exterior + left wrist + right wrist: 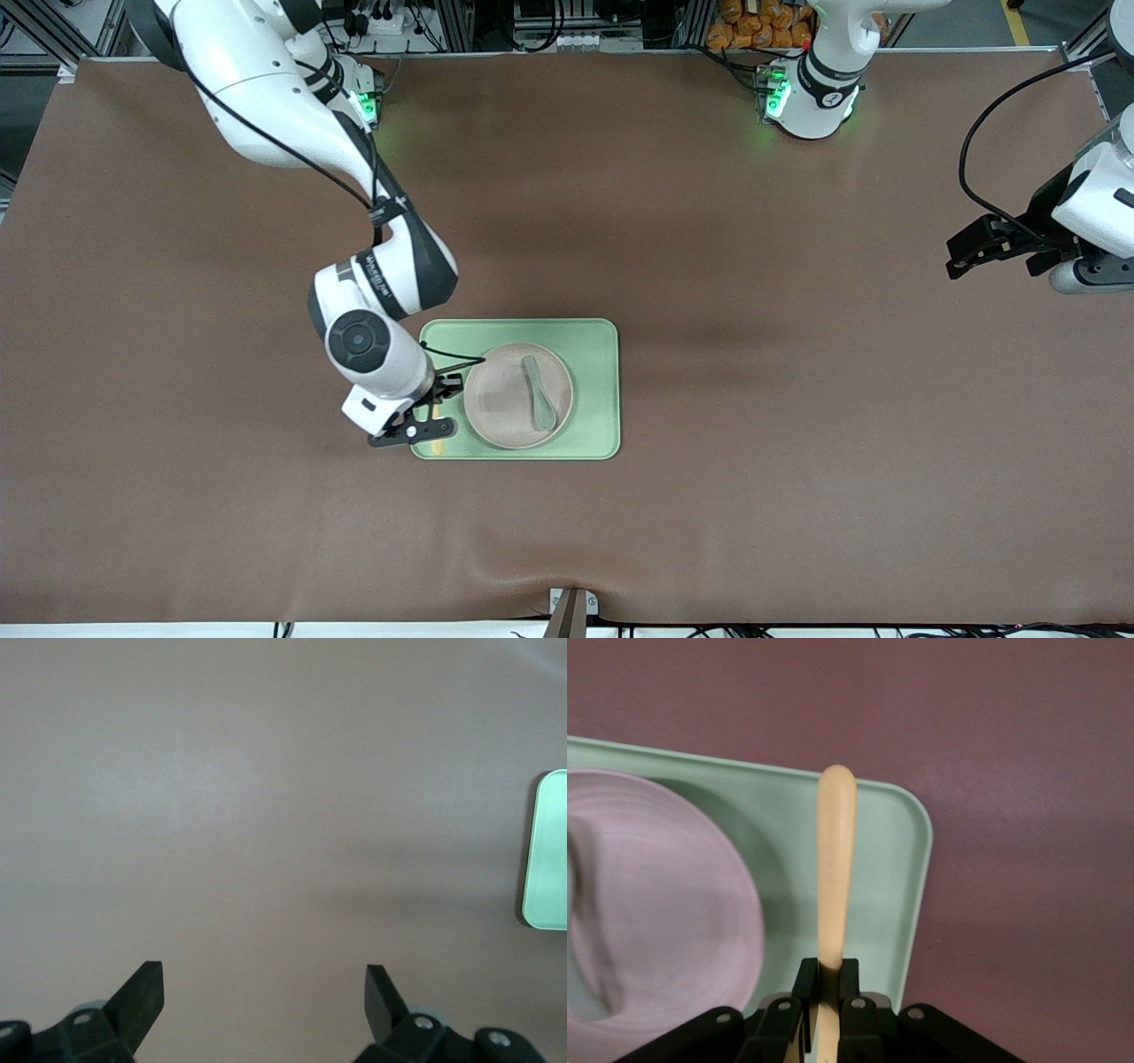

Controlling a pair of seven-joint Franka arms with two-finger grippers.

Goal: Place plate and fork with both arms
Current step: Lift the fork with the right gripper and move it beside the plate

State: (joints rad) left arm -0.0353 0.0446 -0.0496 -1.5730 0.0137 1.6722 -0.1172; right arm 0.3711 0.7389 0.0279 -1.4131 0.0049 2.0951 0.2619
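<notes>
The speckled off-white plate (500,408) lies on the pale green tray (595,390) in the middle of the table. My right gripper (436,409) hangs low over the tray's strip at the right arm's end, beside the plate. In the right wrist view that gripper (830,979) is shut on the pale yellow fork (835,859). The fork's rounded handle points out over the tray (886,868), next to the plate (664,904); its tines are hidden. My left gripper (957,259) waits at the left arm's end of the table, open (264,979) over bare brown cloth.
A grey-green spoon (539,400) lies on the plate. The brown cloth covers the whole table. A corner of the tray (549,850) shows at the edge of the left wrist view. A small metal bracket (571,607) sits at the table's edge nearest the front camera.
</notes>
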